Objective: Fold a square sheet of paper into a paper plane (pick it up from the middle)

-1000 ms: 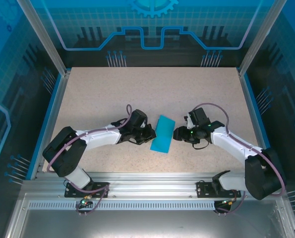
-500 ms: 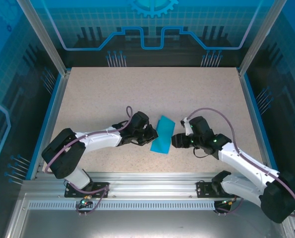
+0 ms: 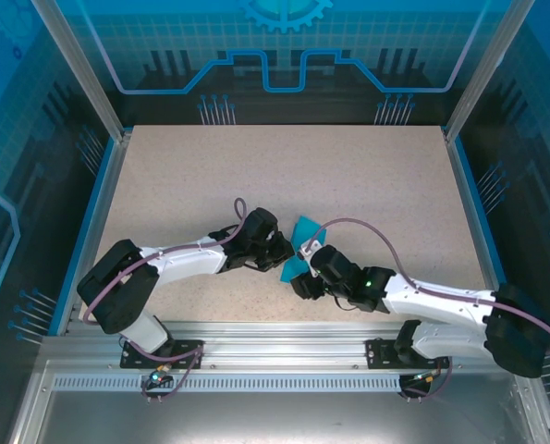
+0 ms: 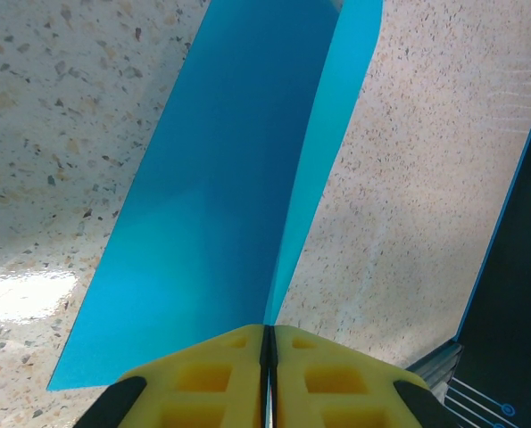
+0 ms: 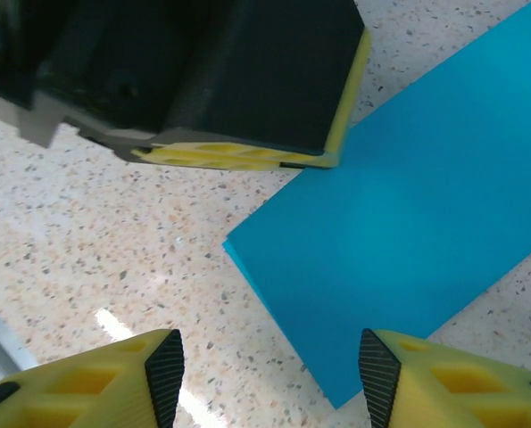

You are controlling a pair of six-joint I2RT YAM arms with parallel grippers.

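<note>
Speckled bench (image 3: 348, 176) carried the folded sheet (image 4: 220, 178), light, limp, easily creased; left hand (image 4: 267, 357) clamped its edge, right hand (image 5: 269, 370) spread apart over the corner beneath, probably the best hold.

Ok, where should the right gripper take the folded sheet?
Probably its near short edge, coming in low from the near side. The folded teal sheet lies almost flat, the left gripper is shut on its left long edge, and the right gripper hangs open right over that free near edge.
</note>
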